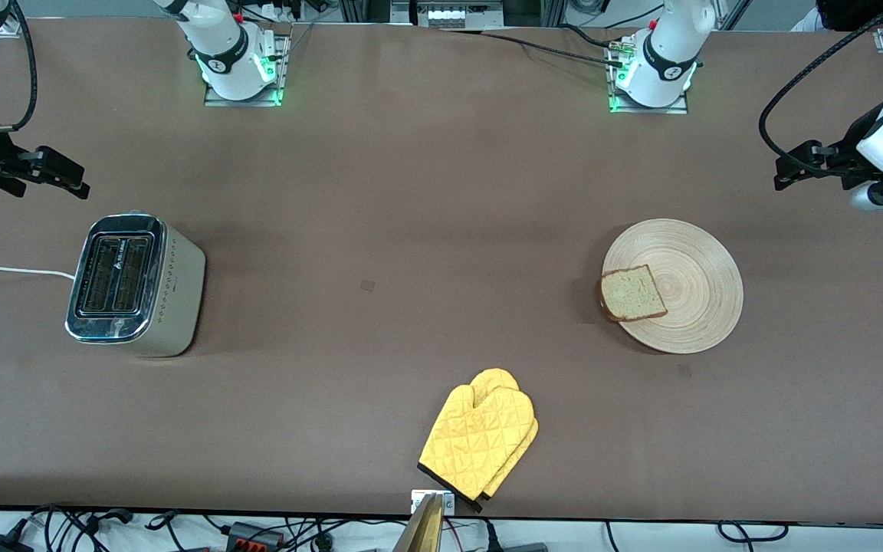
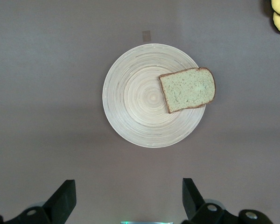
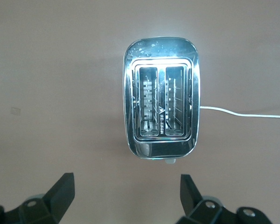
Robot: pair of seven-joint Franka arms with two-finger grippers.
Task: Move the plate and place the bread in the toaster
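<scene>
- Here, bread (image 1: 633,294) lies on plate (image 1: 673,285), overhanging its rim, toward left arm's end of the desk (image 1: 411,230).
- Toaster (image 1: 133,284) stands at right arm's end, slots empty.
- Left gripper (image 2: 128,198) hovers near plate, fingers wide.
- Right gripper (image 3: 126,196) hovers near toaster, fingers wide.

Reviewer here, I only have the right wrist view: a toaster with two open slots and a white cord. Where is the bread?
Observer: The bread lies on the plate, at the left arm's end of the table, overhanging the rim.
Reviewer: Is either gripper holding anything?
Observer: No. The left gripper is open above the table near the plate; the right gripper is open near the toaster.
Reviewer: Anything else on the table?
Observer: Yellow oven mitts, nearer the front camera.
</scene>
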